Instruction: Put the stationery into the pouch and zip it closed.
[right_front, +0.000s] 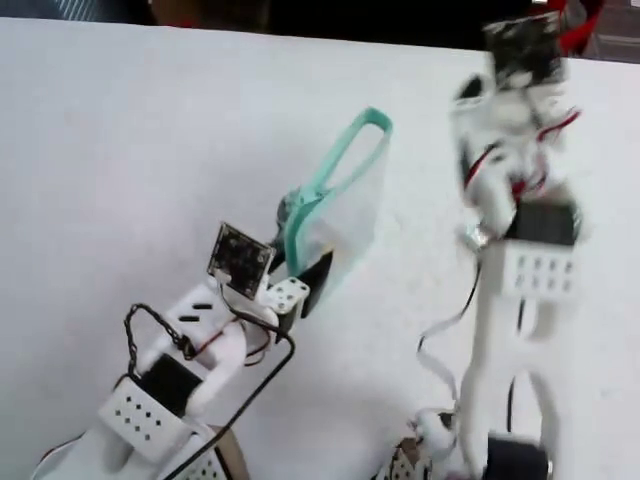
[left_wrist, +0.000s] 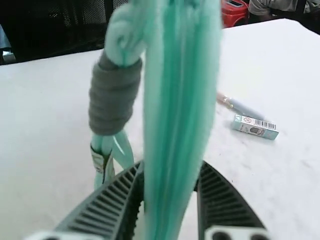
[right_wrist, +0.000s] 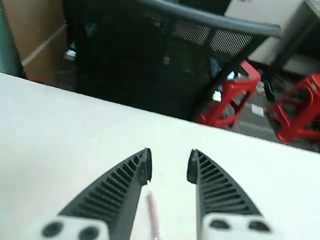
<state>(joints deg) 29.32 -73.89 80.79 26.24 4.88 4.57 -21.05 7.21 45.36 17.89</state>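
Pouch (right_front: 345, 215) held upright over table (right_front: 120, 130) — soft, floppy, light; teal rim looks the firmest hold. Left gripper (left_wrist: 167, 200) clamped on that rim. Grey pull (left_wrist: 114, 95) dangles beside. Pen (left_wrist: 235, 105) and small box (left_wrist: 255, 127) lie nearby on table — right gripper (right_wrist: 167, 165) parted, holding nothing.

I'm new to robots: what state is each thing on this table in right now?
pouch: held upright on its edge; zip looks parted at the far end.
left gripper: shut on the pouch's teal edge.
right gripper: open, empty, above the table.
small box: lying flat on the table, outside the pouch.
pen: lying near the small box, outside the pouch.
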